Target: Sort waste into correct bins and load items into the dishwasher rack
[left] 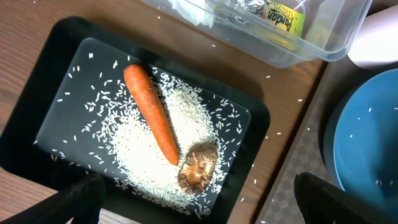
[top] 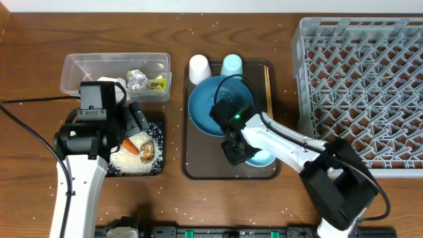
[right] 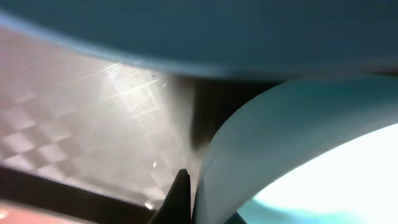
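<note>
Right hand point(top: 234, 151) is closed tight at the left rim of the white bowl with pale-blue rim point(top: 263, 158). One dark fingertip point(right: 180, 193) lies against the bowl's outer wall, and the rim is pinched between the fingers. The bowl sits on a brown rectangular serving tray point(top: 198, 168), just beside a large blue round plate point(top: 211, 99). Behind the plate stand a small white cup point(top: 199, 68) and a small light-blue cup point(top: 232, 65), and thin wooden chopsticks point(top: 268, 86) lie along the tray's right edge.

Left hand point(left: 199, 205) hangs wide open and holds nothing. It is above a shallow black rectangular tray point(left: 56, 93) containing an orange carrot point(left: 151, 112), a brown food lump point(left: 198, 169) and loose white rice point(left: 143, 155).

Beside that tray, a clear rectangular plastic tub point(top: 73, 73) holds a silver foil ball point(top: 137, 79), a small green-yellow packet point(top: 156, 84) and a crumpled white napkin point(left: 186, 9).

At the wooden bench's point(top: 172, 26) right end sits a large square grey plastic crate with a peg grid point(top: 360, 92) — no dishes in it.
</note>
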{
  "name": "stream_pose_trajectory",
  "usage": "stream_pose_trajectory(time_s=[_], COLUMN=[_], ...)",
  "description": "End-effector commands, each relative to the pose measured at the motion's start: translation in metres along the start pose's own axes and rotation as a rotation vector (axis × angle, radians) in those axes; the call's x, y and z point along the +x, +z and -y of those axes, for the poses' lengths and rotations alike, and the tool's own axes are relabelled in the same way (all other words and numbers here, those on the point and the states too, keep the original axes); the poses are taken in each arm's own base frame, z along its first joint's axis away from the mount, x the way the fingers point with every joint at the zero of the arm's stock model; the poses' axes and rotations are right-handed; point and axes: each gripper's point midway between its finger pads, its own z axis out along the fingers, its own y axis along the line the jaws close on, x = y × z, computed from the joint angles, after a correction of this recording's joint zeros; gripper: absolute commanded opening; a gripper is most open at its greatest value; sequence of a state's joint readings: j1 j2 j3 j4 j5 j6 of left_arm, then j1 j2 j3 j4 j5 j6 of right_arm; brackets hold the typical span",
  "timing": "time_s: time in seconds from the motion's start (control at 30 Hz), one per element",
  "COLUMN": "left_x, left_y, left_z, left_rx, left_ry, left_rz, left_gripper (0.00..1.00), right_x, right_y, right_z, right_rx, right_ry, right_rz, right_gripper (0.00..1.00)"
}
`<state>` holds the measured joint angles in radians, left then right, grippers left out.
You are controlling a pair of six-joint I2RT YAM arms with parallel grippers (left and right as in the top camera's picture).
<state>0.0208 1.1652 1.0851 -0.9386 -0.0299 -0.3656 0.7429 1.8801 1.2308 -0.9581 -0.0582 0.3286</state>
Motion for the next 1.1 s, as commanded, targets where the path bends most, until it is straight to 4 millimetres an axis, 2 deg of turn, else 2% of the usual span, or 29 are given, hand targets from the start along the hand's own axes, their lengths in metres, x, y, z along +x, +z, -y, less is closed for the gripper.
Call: stream_pose_trajectory(time_s=[0.0, 0.1, 0.2, 0.33, 0.37, 0.43, 0.53, 0.67, 0.8, 0.93, 1.07], left_x=[0.0, 0.0, 0.0, 0.0, 0.0, 0.0, 0.0, 0.0, 0.0, 0.0, 0.0], left_y=[0.001, 0.001, 0.001, 0.001, 0.001, 0.001, 0.001, 0.001, 0.001, 0.001, 0.001], left_z=[-0.002, -0.002, -0.002, -0.002, -0.002, -0.002, -0.002, -0.002, -0.002, -0.002, -0.002], left_rx=[-0.012, -0.012, -0.012, -0.012, -0.012, -0.012, -0.012, -0.012, -0.012, -0.012, -0.012], left_ry=[0.004, 0.004, 0.004, 0.004, 0.004, 0.004, 0.004, 0.004, 0.004, 0.004, 0.004], left_rz=[-0.003, -0.003, -0.003, -0.003, -0.003, -0.003, -0.003, -0.003, -0.003, -0.003, -0.003], left_gripper=[0.98, 0.98, 0.98, 0.98, 0.98, 0.98, 0.98, 0.98, 0.98, 0.98, 0.98], right_x=[-0.014, -0.022, -0.024, -0.022, -0.022, -0.022, -0.023, -0.024, -0.03, -0.048, -0.062], right_y=[-0.05, -0.096, -0.145, -0.2, -0.208, -0.231, -0.254, -0.274, -0.286, -0.275, -0.256], right_z=[-0.015, -0.011, 0.014, 0.065, 0.076, 0.109, 0.152, 0.2, 0.231, 0.273, 0.301], right_rx=[-0.173, -0.272, -0.336, -0.375, -0.38, -0.395, -0.435, -0.544, -0.692, -0.789, -0.856], right_ry=[-0.023, -0.039, -0.008, 0.052, 0.056, 0.089, 0.145, 0.15, 0.089, 0.094, 0.073], right_rz=[0.117, 0.246, 0.393, 0.591, 0.63, 0.74, 0.869, 1.019, 1.15, 1.216, 1.248], right_gripper=[0.01, 0.01, 0.01, 0.01, 0.01, 0.01, 0.01, 0.01, 0.01, 0.01, 0.01])
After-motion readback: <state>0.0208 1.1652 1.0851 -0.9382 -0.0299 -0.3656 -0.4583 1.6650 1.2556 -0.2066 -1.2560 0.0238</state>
